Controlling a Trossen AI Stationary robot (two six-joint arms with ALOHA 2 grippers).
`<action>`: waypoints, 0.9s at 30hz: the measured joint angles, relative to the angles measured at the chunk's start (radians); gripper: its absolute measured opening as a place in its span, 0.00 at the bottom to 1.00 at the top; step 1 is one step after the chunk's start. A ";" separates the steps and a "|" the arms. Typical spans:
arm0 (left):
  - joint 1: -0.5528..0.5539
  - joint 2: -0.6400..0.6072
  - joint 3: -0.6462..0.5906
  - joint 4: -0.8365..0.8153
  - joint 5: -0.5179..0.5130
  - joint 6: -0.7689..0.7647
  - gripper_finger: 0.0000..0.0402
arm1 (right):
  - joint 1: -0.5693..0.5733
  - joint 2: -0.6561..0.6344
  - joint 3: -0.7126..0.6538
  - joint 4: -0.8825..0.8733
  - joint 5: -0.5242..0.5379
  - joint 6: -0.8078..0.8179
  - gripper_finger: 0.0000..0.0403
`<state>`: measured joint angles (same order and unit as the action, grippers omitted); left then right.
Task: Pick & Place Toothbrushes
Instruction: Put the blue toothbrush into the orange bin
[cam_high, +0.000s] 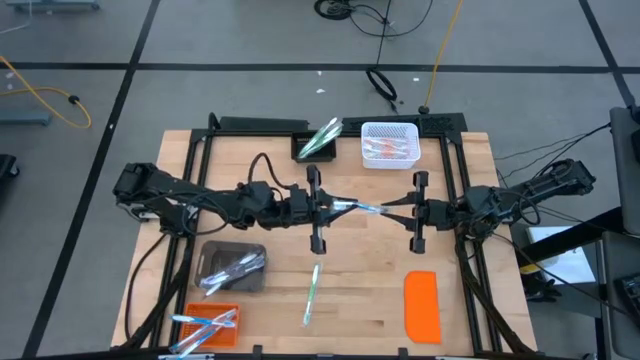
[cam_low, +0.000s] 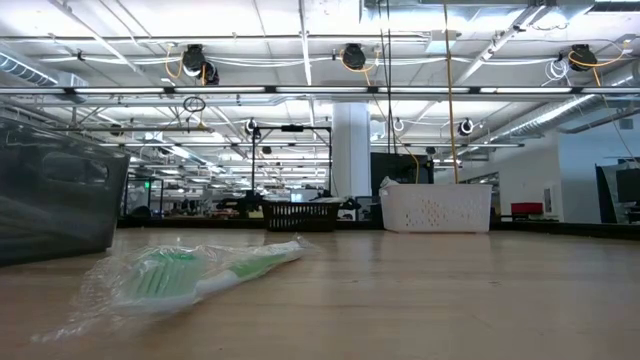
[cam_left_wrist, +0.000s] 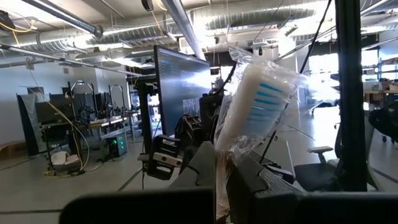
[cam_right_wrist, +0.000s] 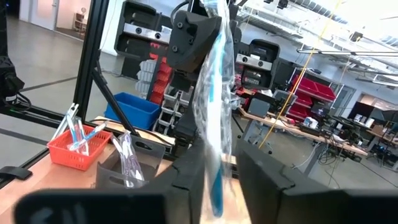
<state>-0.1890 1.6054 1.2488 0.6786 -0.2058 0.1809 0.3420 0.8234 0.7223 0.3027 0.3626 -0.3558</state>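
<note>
Two dark grippers are meeting above the middle of the wooden bench (cam_high: 470, 330), sharing one clear-wrapped white toothbrush with blue bristles (cam_high: 362, 208). Its long axis is running across the bench from one arm to the other, off the surface. The left gripper (cam_high: 334, 207) is pinching one end with its fingers pressed together; in the left wrist view the wrapped bristle head (cam_left_wrist: 261, 102) is sticking up beyond the fingers (cam_left_wrist: 249, 186). The right gripper (cam_high: 398, 211) is sitting around the other end with its fingers a little apart, the wrapper (cam_right_wrist: 214, 124) running between them in the right wrist view; whether they are gripping it I cannot tell.

One wrapped green toothbrush (cam_high: 312, 293) is lying on the bench near its front edge, its long axis pointing front to back. More wrapped brushes are lying in the dark grey bin (cam_high: 231, 283) and the small orange mesh basket (cam_high: 225, 335) at the front left corner, in the black basket (cam_high: 305, 150) at the back edge, and in the white perforated basket (cam_high: 389, 157) beside it. The flat orange rectangular lid (cam_high: 422, 306) is lying near the front right corner.

No readable writing is showing on any wrapper.
</note>
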 joint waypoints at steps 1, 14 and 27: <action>0.000 0.000 0.000 -0.003 0.000 0.000 0.01 | 0.000 0.000 0.000 -0.001 0.000 0.000 0.23; -0.003 0.000 0.000 -0.099 -0.004 -0.056 0.01 | 0.000 0.000 0.000 -0.045 0.001 0.031 0.58; -0.058 -0.054 0.000 -0.544 -0.032 -0.292 0.01 | 0.000 0.000 0.000 -0.101 0.002 0.036 0.67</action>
<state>-0.2469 1.5515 1.2488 0.1350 -0.2375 -0.1108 0.3424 0.8233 0.7227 0.2017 0.3649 -0.3194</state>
